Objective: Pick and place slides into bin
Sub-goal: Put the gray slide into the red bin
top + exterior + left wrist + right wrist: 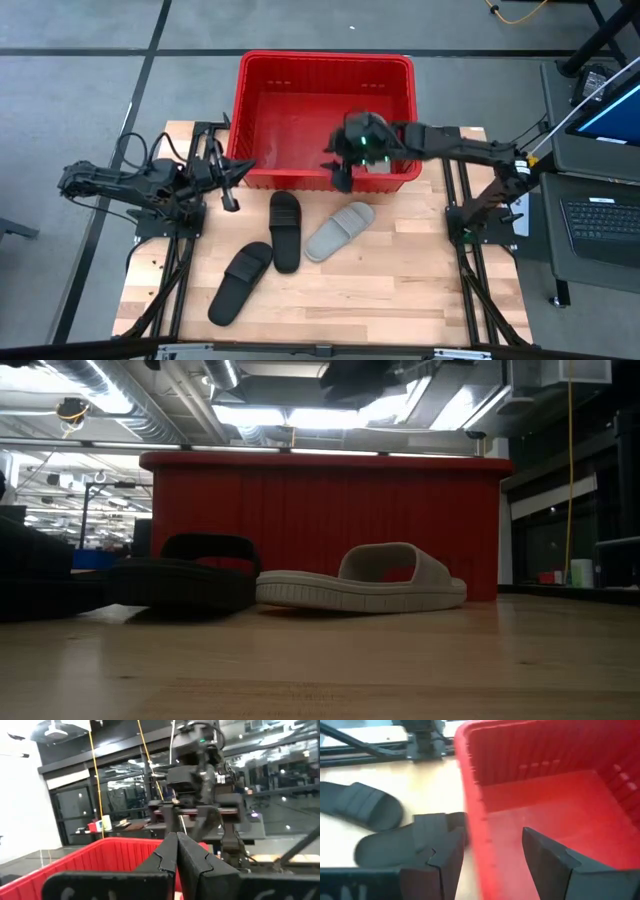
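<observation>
The red bin (325,110) stands at the table's far middle. On the wood in front of it, three slides lie soles down: a black one (285,230), a second black one (240,283) nearer the left front, and a grey one (340,232). My right gripper (336,168) hangs open above the bin's near wall (475,825). One finger is over the bin's inside, the other over the table side, and nothing is between them. My left gripper (238,172) is shut and empty by the bin's near left corner.
The wooden table (400,290) has bare surface at the front right. The low view shows the grey slide (370,585) and a black slide (190,575) in front of the bin wall (320,520). A laptop (600,215) sits off the table's right.
</observation>
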